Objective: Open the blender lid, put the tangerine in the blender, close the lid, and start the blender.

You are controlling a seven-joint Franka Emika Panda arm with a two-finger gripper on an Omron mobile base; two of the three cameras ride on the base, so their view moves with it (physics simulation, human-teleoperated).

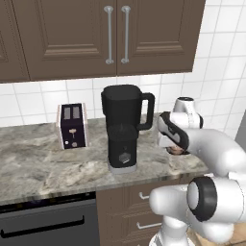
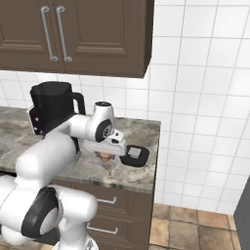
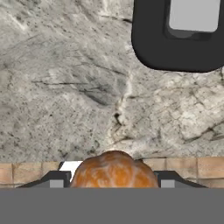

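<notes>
Left base view: the blender (image 1: pixel 122 126) stands upright on the marble table (image 1: pixel 43 163), its dark jug open at the top, its handle turned to the right and its knob facing forward; a silver-and-dark toaster (image 1: pixel 72 126) stands well apart to its left, and brown wall cabinets (image 1: pixel 105 36) hang above against white tiles. The white arm reaches in from the lower right, and under its dark-banded wrist, right of the blender, a sliver of the tangerine (image 1: pixel 176 150) shows just above the table. Right base view: the arm stretches across the table toward its right end; the fingers (image 2: pixel 106 157) hang below the hand, closed around the tangerine (image 2: pixel 104 156), close over the table surface. The blender lid (image 2: pixel 135 156) lies flat on the table just right of the hand, near the table's right end, its grey square cap facing up, and the blender (image 2: pixel 52 112) stands behind the arm at left. Hand view: the two dark fingers (image 3: pixel 56 180) pinch the tangerine (image 3: pixel 113 169) between them at the bottom of the picture; beyond lies the marble table (image 3: pixel 65 87), with the blender lid (image 3: pixel 179 37) at upper right.
</notes>
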